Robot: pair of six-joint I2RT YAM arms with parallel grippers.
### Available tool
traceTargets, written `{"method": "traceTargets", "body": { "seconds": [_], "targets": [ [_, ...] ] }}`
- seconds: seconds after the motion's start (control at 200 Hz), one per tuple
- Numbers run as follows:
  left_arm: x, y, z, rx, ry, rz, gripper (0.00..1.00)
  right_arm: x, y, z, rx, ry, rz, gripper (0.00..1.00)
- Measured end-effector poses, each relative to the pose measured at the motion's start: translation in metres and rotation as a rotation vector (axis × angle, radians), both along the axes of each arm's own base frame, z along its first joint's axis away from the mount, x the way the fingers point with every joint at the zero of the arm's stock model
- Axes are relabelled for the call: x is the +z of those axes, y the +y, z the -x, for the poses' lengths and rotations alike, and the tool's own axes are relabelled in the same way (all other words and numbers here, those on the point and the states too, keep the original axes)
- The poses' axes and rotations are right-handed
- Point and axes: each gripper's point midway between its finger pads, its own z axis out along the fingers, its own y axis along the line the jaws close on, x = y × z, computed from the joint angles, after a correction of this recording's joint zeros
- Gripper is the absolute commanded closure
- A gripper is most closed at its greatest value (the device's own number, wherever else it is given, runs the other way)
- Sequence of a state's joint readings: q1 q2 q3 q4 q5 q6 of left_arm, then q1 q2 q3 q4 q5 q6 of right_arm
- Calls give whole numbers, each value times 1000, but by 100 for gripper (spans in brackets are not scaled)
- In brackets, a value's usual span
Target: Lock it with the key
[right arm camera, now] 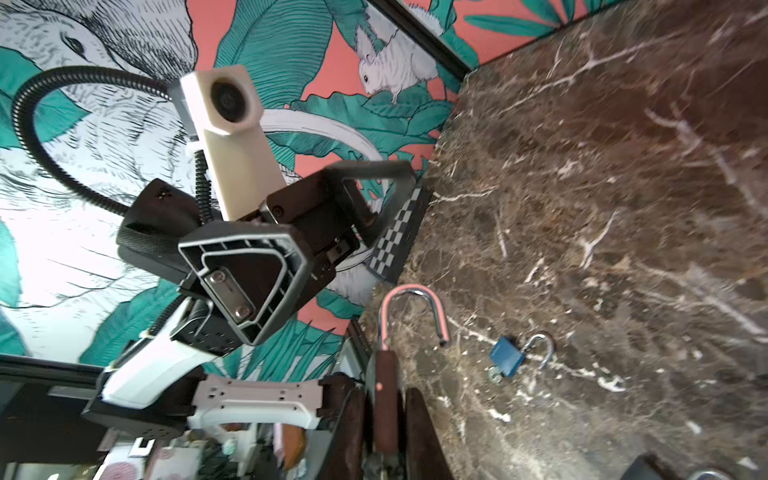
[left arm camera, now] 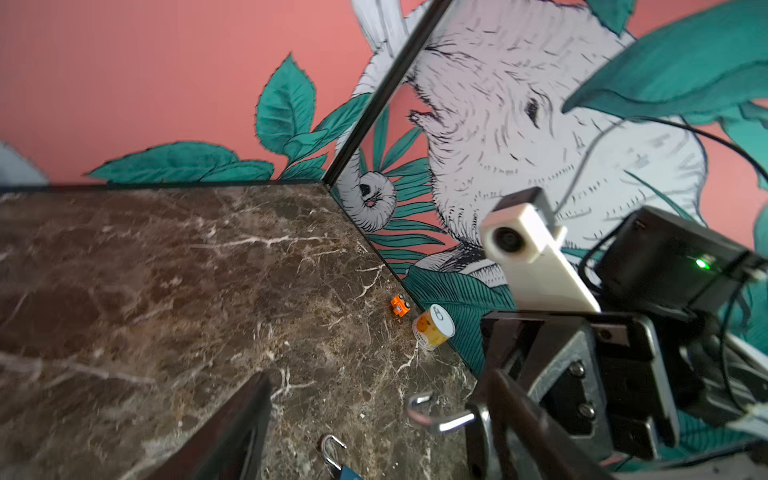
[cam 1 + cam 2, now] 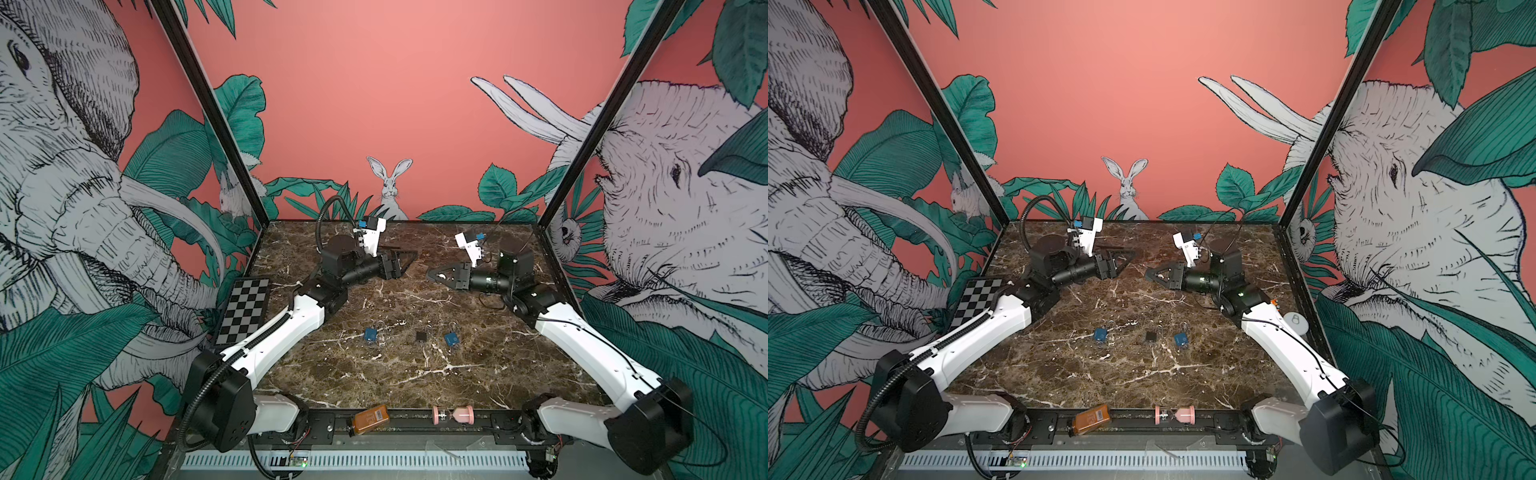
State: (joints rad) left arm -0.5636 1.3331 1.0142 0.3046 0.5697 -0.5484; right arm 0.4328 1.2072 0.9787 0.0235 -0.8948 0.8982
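Observation:
My right gripper [image 1: 386,390] is shut on a dark padlock [image 1: 385,370], raised over the back of the marble table [image 3: 415,374]. The padlock's silver shackle [image 1: 409,287] stands open, one end free. My left gripper [image 2: 376,376] faces it, open and holding nothing. That shackle [image 2: 453,423] pokes in beside one left finger [image 2: 532,436]. In both top views the left gripper [image 3: 409,257] [image 3: 1127,255] and right gripper [image 3: 430,274] [image 3: 1148,274] nearly meet tip to tip. I cannot make out a key in the held padlock.
Two blue padlocks [image 3: 370,334] [image 3: 451,339] and a black one [image 3: 422,336] lie mid-table; one blue padlock [image 1: 505,359] has its shackle open. A checkerboard [image 3: 245,309] leans at the left wall. An orange bottle [image 3: 371,419] and pink hourglass [image 3: 453,414] lie on the front rail. A yellow can [image 2: 432,326] stands by the right wall.

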Motion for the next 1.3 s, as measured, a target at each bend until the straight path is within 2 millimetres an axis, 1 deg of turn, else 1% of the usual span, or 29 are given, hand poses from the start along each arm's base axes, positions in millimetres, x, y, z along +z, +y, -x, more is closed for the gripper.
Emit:
{"method": "traceTargets", "body": {
  "seconds": [0.105,0.27,0.35,0.48,0.61,0.82,0.98,1.05,1.3],
  "targets": [
    [4,-13,11,-123,-55,25,26,-4,1,9,28,99,-30,100],
    [1,-27,27,-284,-59,69,37,-6,3,14,51,154,-56,100],
    [0,-29,34,-337,-47,77,40,-5,3,14,53,162,-62,100],
    [5,-30,42,-388,-44,96,45,-5,1,12,45,165,-63,100],
    [9,-30,48,-418,-39,109,47,-4,-4,8,30,162,-66,100],
    [11,-30,49,-428,-25,124,46,4,-7,7,31,135,-86,100],
    [3,-33,43,-414,-1,117,38,9,-7,10,42,129,-95,100],
    [-1,-34,40,-402,9,111,38,11,-8,12,46,125,-98,100],
    [-10,-39,34,-402,36,108,54,14,-10,18,51,116,-96,100]
  ]
}}
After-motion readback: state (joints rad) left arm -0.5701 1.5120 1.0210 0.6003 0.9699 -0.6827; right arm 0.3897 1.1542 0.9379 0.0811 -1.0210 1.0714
